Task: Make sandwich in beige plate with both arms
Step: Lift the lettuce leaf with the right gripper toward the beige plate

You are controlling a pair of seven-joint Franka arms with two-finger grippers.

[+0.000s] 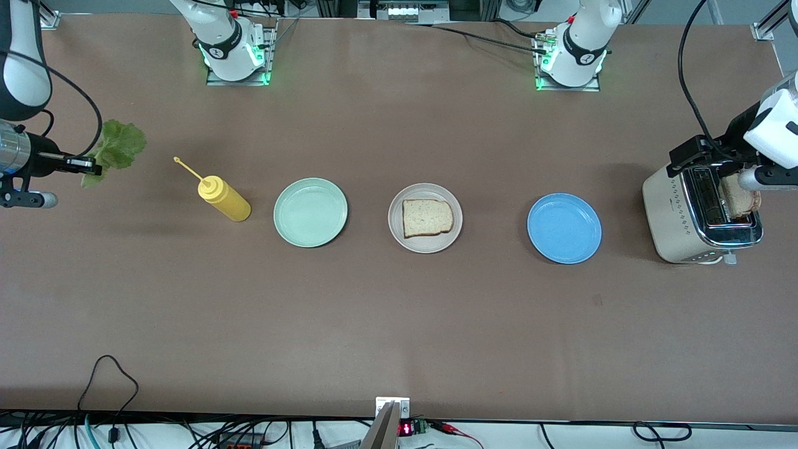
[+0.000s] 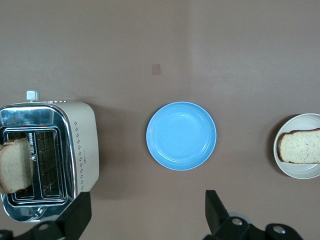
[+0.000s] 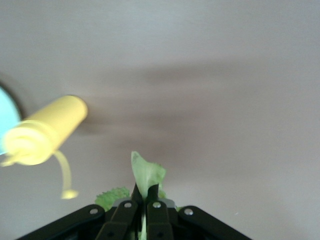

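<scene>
Beige plate: sits in the middle of the worktop, between the green plate and the blue plate.
Bread: one slice lies flat in the beige plate. It shows in the left wrist view too.
Lettuce: a ruffled green leaf, up in the air over the right arm's end of the worktop, pinched at one edge.
Right tool: fingers squeezed tight on the lettuce, over bare worktop near the bottle.
Second bread: a slice stands up out of the toaster's slot.
Left tool: over the toaster's end of the worktop, fingers spread wide, nothing between them.
Toaster: cream and shiny, at the left arm's end of the worktop, beside the blue plate.
Blue plate: between the beige plate and the toaster, nothing on it.
Green plate: between the beige plate and the bottle, nothing on it.
Bottle: yellow squeeze bottle lying on its side, thin tip pointing toward the lettuce.
</scene>
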